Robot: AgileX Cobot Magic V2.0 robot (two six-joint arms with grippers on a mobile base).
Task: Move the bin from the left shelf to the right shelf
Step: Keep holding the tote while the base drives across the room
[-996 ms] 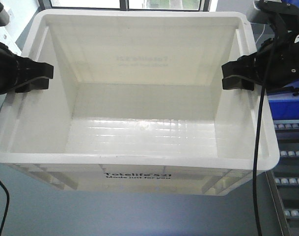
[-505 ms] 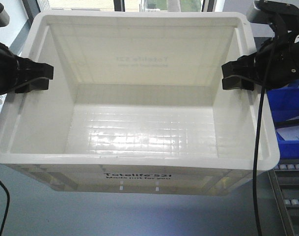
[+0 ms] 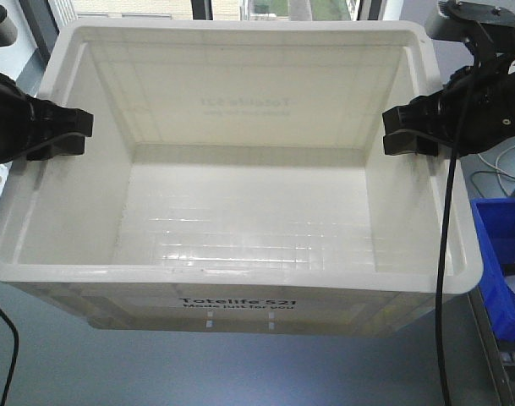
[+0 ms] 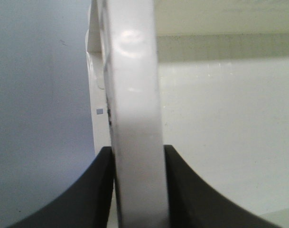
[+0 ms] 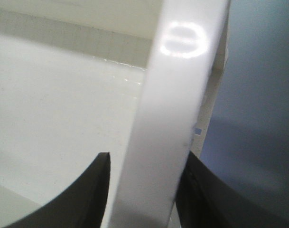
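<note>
- Exterior front-facing view: white bin [image 3: 232,272] fills the middle of the frame, between both claws, long sides running left to right.
- Left claw [image 3: 71,135] is clamped on the bin's left rim and right claw [image 3: 407,131] on its right rim, each with one finger inside the wall and one outside.
- Wrist views: each rim sits tight between two black fingers [image 4: 94,190], touching both.
- Count: one white bin, two claws, one blue bin [image 3: 504,254] just beside the right rim, partly cut off.
- Black print on the near outer wall reads "Totelife 521 / Made just for you"; the same print shows faintly through the far wall.
</note>
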